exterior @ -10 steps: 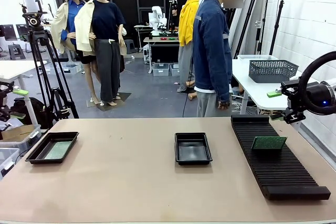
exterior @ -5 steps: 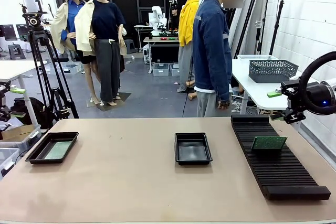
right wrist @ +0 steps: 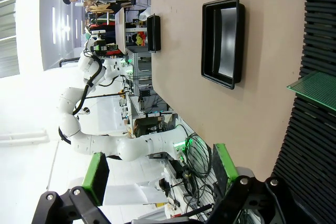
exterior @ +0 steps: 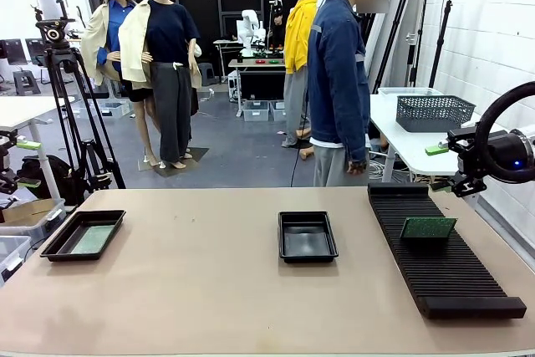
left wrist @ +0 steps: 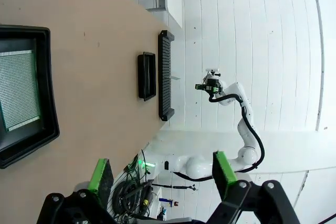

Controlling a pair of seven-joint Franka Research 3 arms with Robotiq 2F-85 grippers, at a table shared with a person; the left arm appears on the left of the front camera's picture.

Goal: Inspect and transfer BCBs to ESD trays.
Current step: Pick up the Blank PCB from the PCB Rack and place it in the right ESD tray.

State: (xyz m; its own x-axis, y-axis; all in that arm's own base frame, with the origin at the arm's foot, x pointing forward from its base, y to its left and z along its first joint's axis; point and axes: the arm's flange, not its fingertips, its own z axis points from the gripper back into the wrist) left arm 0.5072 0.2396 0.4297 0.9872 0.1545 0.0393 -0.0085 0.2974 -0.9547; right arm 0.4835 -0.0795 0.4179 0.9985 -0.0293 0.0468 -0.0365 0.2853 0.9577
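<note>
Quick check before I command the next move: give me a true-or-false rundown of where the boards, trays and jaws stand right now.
1. The left tray holds a green board. True.
2. The middle tray holds a board too. False: its floor is bare.
3. A second green board stands in the slotted rack. True.
4. The right gripper is shut on a board. False: its jaws stand open, holding nothing.
5. The left gripper has open jaws, holding nothing. True.
6. A hand rests on the rack. False: the person's hand hangs by their side, away from it.
</note>
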